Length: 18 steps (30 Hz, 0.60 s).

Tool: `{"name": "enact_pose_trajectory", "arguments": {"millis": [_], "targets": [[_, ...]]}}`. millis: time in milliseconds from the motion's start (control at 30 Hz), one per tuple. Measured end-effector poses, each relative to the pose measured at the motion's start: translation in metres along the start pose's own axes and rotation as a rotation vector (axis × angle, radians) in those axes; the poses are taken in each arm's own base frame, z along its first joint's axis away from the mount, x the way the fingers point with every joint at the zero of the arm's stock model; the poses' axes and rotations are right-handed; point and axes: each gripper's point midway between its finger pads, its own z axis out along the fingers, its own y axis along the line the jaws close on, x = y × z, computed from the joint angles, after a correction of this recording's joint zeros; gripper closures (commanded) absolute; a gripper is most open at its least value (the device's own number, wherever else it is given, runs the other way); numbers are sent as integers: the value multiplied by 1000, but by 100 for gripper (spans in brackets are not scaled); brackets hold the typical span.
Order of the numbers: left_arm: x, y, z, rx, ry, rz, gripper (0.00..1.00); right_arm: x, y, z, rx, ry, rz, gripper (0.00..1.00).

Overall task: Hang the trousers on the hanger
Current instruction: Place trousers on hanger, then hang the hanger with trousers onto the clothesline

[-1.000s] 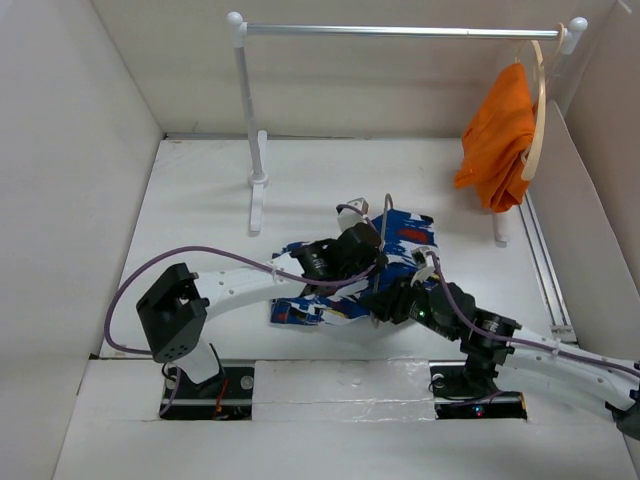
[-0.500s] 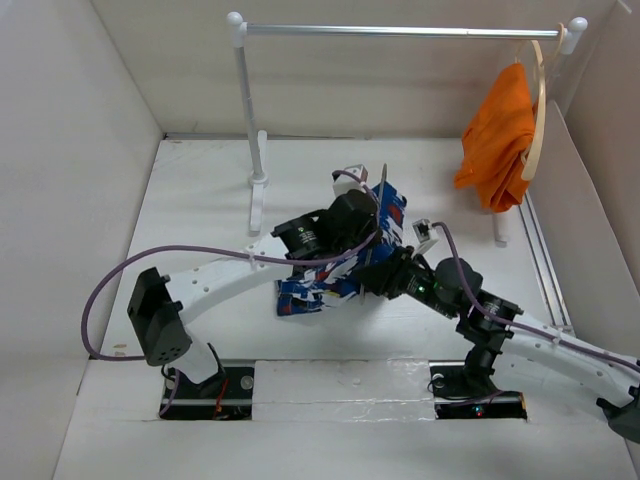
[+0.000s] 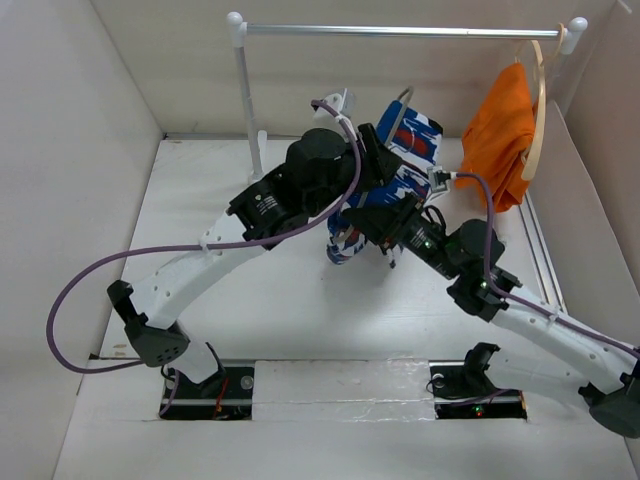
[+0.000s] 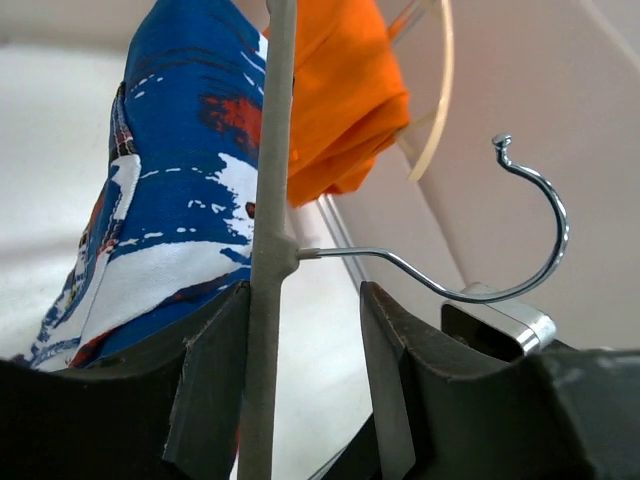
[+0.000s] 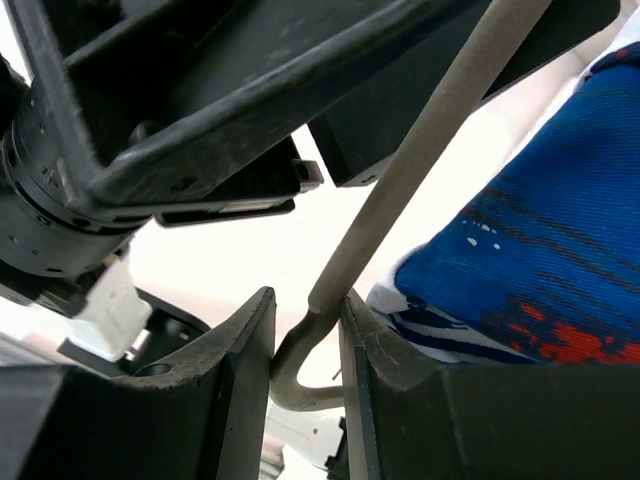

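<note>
Seen from overhead, the trousers (image 3: 412, 148) are lifted off the table (image 3: 200, 230), draped on the hanger (image 3: 397, 108) at about 1 o'clock from the table's middle, near the clothes rail (image 3: 400, 30). Their loose end trails down toward 7 o'clock. The left gripper (image 3: 378, 165) is raised at 11 o'clock of the cloth, and the right gripper (image 3: 388, 228) sits at 6 o'clock of it, close under the hanging end. An orange garment (image 3: 495, 135) on a pale wooden hanger (image 3: 540, 110) hangs from the rail at 3 o'clock of the trousers, apart from them.

In the left wrist view the hanger's grey bar (image 4: 272, 200) stands upright between the fingers (image 4: 210, 390). It lies against the 9 o'clock finger with bare gap on its 3 o'clock side, so this claw is spread wider than the wire and is not pinching it there. A chrome hook (image 4: 350, 251) leaves the bar toward 3 o'clock and curls upward. The trousers touch the bar from 9 to 11 o'clock.

In the right wrist view the two fingers (image 5: 245, 380) are pressed together on the hanger wire just above its bend, with the trousers at 3 o'clock and the left arm's black housing (image 5: 200, 100) filling 10 to 12 o'clock
</note>
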Motion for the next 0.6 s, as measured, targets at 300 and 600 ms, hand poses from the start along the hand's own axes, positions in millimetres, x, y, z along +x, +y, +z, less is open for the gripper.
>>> {"name": "enact_pose_trajectory", "arguments": {"millis": [300,600], "targets": [[-27,-13,-4,54,-71,15,54,-26,8,8,-49,34,-34,100],[-46,-18,-19,64,-122,55,36,-41,-12,3,1,57,-54,100]]}}
